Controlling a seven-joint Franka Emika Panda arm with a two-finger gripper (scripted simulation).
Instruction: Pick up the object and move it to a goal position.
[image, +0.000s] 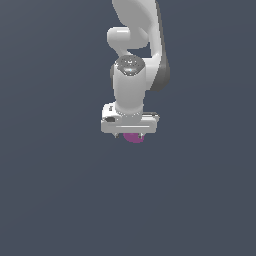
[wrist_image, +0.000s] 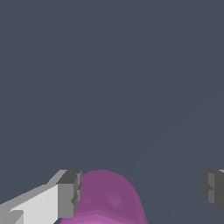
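The object (image: 134, 138) is a small magenta-purple rounded solid that peeks out just below the white hand in the exterior view. In the wrist view the object (wrist_image: 107, 199) lies between the two fingers, right beside one grey fingertip (wrist_image: 69, 194), with a wide gap to the other fingertip (wrist_image: 213, 188). My gripper (image: 129, 135) is lowered over the object, and in the wrist view the gripper (wrist_image: 141, 192) is open, its jaws wide apart and not closed on the object. The hand hides most of the object in the exterior view.
A plain dark grey-blue floor (image: 60, 200) fills both views. The white arm (image: 131, 75) rises above the hand toward the top of the exterior view. No goal marker or other object shows.
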